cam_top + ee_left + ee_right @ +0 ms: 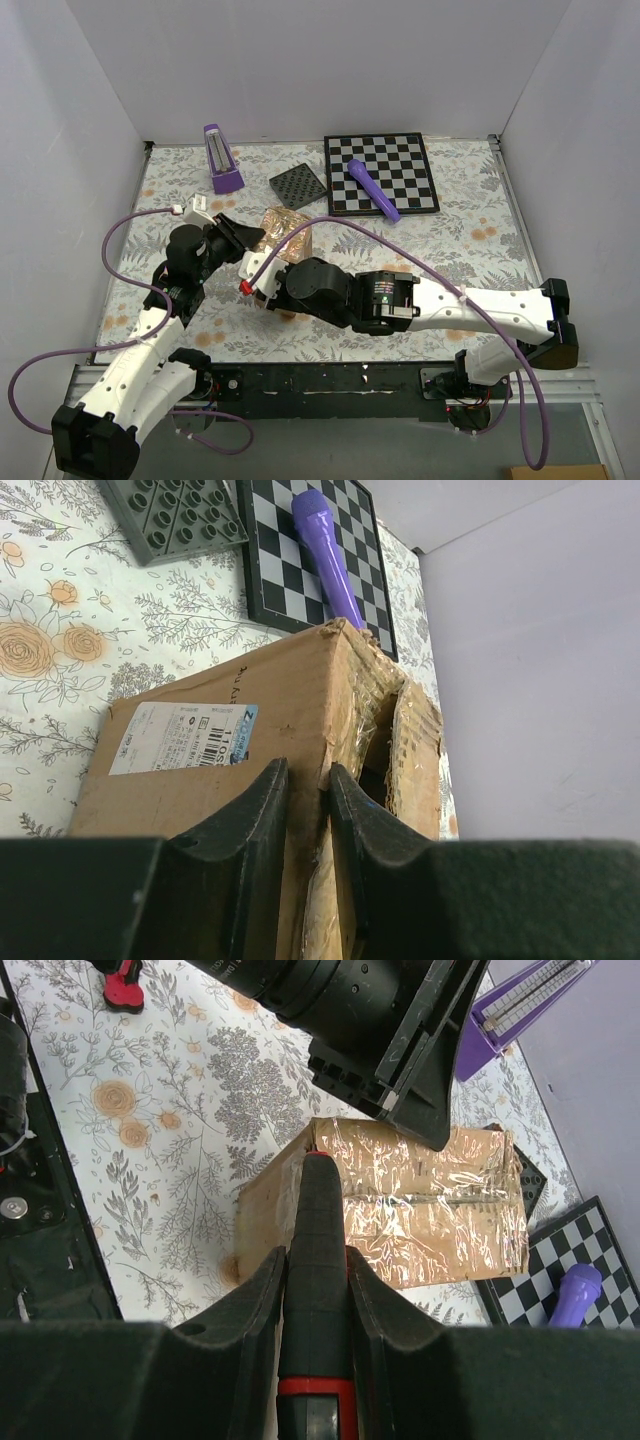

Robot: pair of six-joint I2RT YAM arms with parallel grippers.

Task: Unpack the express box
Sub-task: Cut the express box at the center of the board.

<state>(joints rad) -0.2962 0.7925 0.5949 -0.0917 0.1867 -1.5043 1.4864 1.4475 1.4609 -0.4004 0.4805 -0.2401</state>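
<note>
Floral tabletop (450,260), left jaws pinching express box (290,695), right jaws gripping black tool (318,1250), label (185,736) left-wrist only

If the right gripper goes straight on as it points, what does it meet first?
The express box: the right gripper holds a black tool whose tip is at the taped edge, possibly touching.

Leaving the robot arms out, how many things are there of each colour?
Purple: 2, upright plastic stand, cylindrical stick
Brown: 1, taped cardboard box
Grey: 1, studded plastic plate
Black-and-white: 1, flat chessboard
Black-and-red: 1, slim tool
Total: 6
</note>
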